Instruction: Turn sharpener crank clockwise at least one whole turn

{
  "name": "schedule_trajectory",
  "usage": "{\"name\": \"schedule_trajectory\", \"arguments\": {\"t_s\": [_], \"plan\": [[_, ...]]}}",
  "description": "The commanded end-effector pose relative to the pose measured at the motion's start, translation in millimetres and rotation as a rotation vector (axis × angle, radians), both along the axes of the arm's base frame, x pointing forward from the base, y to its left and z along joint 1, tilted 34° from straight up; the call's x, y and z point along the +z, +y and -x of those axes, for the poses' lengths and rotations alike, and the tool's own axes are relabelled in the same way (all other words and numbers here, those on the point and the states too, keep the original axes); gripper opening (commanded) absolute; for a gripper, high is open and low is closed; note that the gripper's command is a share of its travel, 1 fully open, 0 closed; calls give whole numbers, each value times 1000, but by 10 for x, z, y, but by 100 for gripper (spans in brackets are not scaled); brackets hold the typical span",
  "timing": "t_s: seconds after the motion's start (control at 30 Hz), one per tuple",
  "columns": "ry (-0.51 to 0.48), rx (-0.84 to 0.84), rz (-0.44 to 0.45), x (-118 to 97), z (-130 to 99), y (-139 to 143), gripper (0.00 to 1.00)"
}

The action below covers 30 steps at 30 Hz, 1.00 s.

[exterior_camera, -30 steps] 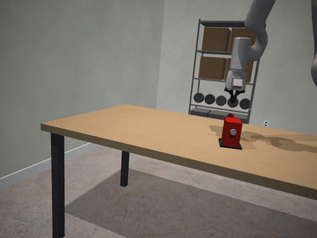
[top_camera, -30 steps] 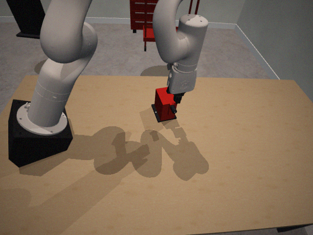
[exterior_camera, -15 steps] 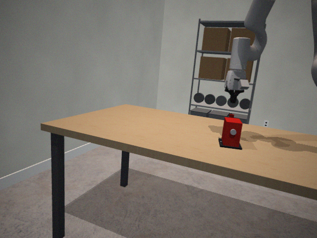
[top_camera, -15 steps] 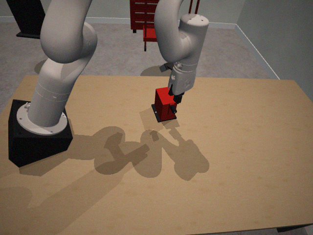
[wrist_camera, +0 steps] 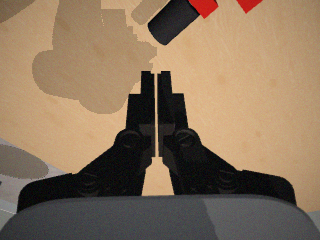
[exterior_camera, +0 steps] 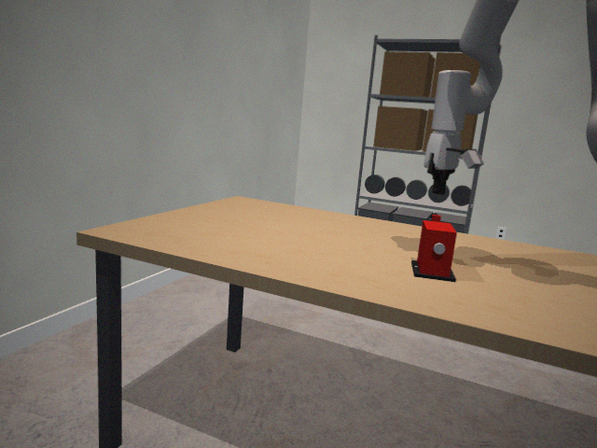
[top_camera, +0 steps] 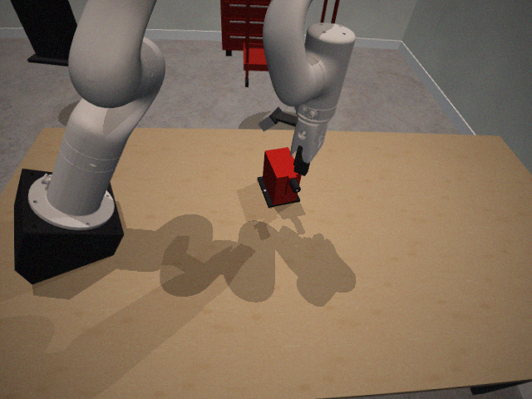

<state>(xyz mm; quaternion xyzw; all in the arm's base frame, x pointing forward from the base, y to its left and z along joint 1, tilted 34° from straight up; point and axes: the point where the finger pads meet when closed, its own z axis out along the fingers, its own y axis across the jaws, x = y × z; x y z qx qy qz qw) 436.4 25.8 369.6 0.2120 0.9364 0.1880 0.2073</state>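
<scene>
The red pencil sharpener [top_camera: 278,171] [exterior_camera: 435,250] stands on its black base plate [top_camera: 268,196] [exterior_camera: 451,278] near the middle of the table [top_camera: 386,258] [exterior_camera: 270,241]. Its dark crank knob [top_camera: 294,185] [wrist_camera: 172,20] sticks out from the end that faces the top view. The exterior camera sees the opposite end, with only a small red piece [exterior_camera: 436,217] showing above the top. My gripper [top_camera: 301,166] [exterior_camera: 438,187] [wrist_camera: 155,90] hangs above the sharpener's crank end and touches nothing. Its fingers are shut together with nothing between them. In the wrist view the knob lies beyond the fingertips.
The arm's black base block [top_camera: 56,240] stands on the table's left side. A metal shelf [exterior_camera: 368,120] with boxes stands behind the table, and a red cabinet [top_camera: 243,26] stands on the floor on the table's opposite side.
</scene>
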Motion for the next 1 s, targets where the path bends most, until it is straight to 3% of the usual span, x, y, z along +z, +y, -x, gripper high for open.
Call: {"name": "schedule_trajectory", "arguments": {"t_s": [0.0, 0.97], "plan": [[-51, 121, 43, 8, -4, -1, 0], [-288, 846, 454, 12, -3, 3, 0]]}}
